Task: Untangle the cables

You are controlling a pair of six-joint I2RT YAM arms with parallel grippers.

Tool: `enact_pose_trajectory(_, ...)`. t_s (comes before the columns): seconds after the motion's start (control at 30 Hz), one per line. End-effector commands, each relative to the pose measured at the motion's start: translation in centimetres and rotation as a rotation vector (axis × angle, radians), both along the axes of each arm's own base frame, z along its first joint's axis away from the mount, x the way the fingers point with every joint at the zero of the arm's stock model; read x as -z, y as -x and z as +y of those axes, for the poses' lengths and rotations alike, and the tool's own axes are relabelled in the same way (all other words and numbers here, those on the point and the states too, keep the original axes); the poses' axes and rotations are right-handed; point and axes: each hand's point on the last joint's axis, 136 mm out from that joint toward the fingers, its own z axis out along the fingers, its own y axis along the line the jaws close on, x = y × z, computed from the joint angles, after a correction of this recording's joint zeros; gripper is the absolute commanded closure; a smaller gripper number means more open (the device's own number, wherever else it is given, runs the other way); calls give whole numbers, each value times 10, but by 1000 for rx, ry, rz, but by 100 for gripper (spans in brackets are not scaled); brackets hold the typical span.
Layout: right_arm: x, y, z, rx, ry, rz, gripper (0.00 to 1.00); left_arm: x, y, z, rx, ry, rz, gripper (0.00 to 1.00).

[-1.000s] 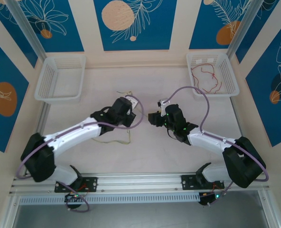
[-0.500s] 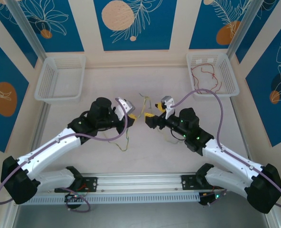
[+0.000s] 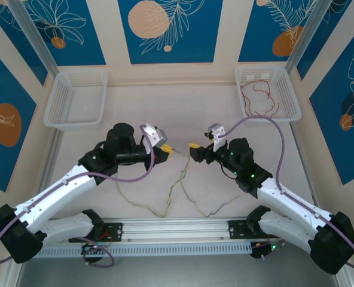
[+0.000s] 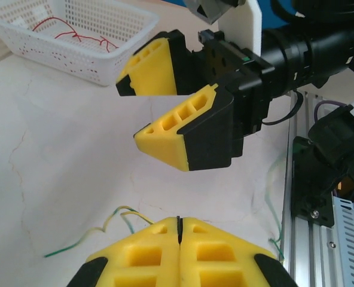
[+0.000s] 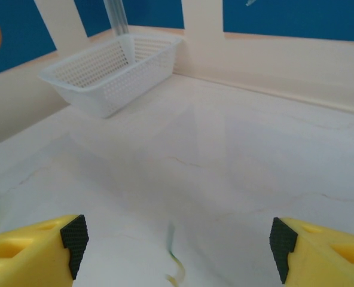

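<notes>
Several thin green and pale yellow cables trail over the table's middle, and their upper end rises to the gap between the two grippers. My left gripper is shut, with a yellow-green cable running in under its closed fingers. My right gripper faces it, a short way off. It stands wide open with nothing between its fingers. A blurred green and yellow cable end lies low between the right gripper's fingertips. A red cable lies in the right basket.
A white mesh basket stands at the back left corner and another at the back right. A metal rail runs along the near edge. Thick lilac cables loop along both arms.
The right gripper has opened wide and drawn back a little. The cables that were stretched between the grippers now hang down and spread over the table. The left gripper has stayed shut.
</notes>
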Motion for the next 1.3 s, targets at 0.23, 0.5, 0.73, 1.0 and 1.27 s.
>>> enact_pose_trajectory(0.23,13,-16,-9,107,38,116,19,69,-30,1,-122,-208,152,37)
enact_pose_trajectory(0.5,21,-10,-29,168,24,188,19,111,10,2,-72,-266,200,24)
enact_pose_trajectory(0.73,43,28,-13,-62,53,352,20,95,41,13,-44,-151,210,7)
enact_pose_trajectory(1.0,86,45,-36,106,27,457,20,147,67,-9,-17,-335,223,0)
enact_pose_trajectory(1.27,64,39,-29,79,-21,364,20,185,35,-36,-51,-415,172,5)
